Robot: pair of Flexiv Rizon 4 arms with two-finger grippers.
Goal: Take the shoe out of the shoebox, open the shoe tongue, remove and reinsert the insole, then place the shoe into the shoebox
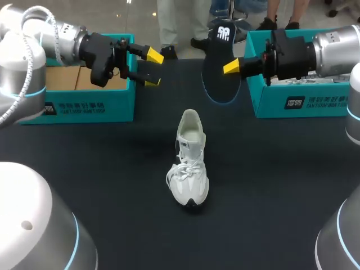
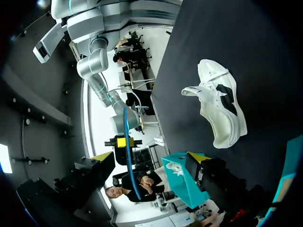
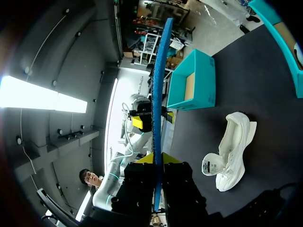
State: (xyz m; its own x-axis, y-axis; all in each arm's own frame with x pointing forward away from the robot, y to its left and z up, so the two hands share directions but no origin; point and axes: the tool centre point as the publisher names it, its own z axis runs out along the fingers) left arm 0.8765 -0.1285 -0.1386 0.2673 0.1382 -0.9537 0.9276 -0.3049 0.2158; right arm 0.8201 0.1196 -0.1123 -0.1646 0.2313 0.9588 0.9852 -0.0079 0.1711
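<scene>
Right gripper (image 1: pixel 229 68) pinches insole (image 1: pixel 216 84) upright beyond shoe (image 1: pixel 189 160) heel; toe points robotward. Left gripper (image 1: pixel 153 68) wide open, empty.

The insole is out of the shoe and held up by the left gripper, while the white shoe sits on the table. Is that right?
Not quite. The insole is held by the right gripper, not the left. The head view shows it pinched there, while the left gripper is open and empty. The rest is right: the white shoe sits on the table.
</scene>
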